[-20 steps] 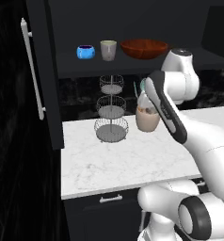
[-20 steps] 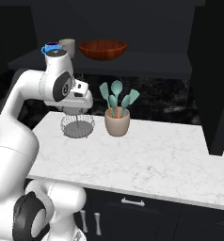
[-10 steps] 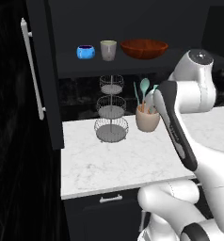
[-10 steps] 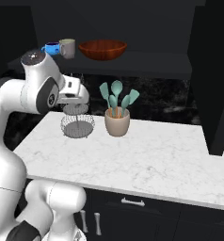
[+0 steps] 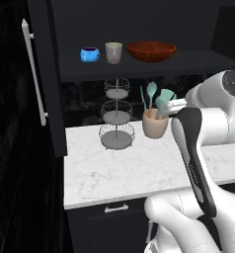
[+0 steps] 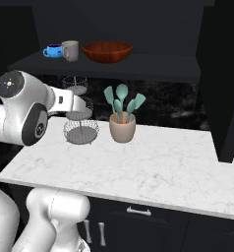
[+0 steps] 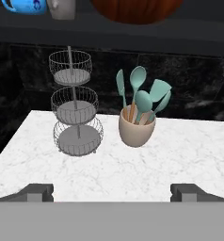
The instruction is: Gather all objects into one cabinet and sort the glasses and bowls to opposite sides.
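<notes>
Bowl [image 5: 151, 51], tumbler [image 5: 114, 52] and blue cup [image 5: 90, 54] line the cabinet shelf [image 5: 139, 66], bowl rightmost. Below, I see marble counter [image 5: 139, 168] carrying wire stand [image 5: 116, 118] and crock [image 5: 155, 123] holding teal spatulas [image 7: 143, 96]. Gripper [image 7: 111, 192] spread wide, gripping nothing.

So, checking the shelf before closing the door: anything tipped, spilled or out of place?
Nothing stands out. The squat blue cup, grey-beige tumbler and wide reddish-brown bowl all stand upright on the cabinet shelf.
</notes>
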Robot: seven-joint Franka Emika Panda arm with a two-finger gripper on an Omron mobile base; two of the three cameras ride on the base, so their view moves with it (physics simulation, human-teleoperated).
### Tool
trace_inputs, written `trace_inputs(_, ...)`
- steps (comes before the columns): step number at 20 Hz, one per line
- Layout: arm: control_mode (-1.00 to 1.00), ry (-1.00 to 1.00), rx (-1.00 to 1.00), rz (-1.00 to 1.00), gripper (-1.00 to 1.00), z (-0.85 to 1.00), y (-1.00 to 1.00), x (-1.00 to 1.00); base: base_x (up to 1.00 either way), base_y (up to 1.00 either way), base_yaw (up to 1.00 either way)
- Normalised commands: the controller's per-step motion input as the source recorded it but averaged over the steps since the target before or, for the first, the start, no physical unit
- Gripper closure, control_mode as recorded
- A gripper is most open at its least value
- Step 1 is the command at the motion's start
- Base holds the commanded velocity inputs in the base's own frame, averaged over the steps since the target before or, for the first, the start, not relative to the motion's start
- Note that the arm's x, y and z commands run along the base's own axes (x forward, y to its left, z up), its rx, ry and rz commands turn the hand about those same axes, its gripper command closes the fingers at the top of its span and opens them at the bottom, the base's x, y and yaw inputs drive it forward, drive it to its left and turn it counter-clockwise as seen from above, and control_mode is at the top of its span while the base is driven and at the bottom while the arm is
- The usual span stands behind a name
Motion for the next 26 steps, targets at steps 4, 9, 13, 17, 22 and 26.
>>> trace_inputs(4,-1.0,-0.14,0.06,-0.03,-1.0,0.32,-0.01,-0.12,0.0,0.0,0.0)
trace_inputs(9,-1.0,-0.09,0.01,0.0,-1.0,0.13,0.0,-0.15,0.0,0.0,0.0)
trace_inputs(13,-1.0,0.0,0.0,0.0,-1.0,0.0,0.0,0.0,0.0,0.0,0.0)
trace_inputs(17,-1.0,-0.08,0.0,0.0,-1.0,0.34,0.0,-0.01,0.0,0.0,0.0)
trace_inputs(22,-1.0,-0.09,0.0,0.0,-1.0,0.15,0.0,-0.03,0.0,0.0,0.0)
trace_inputs(26,1.0,0.0,0.0,0.0,-1.0,0.0,0.0,0.0,0.0,0.0,0.0)
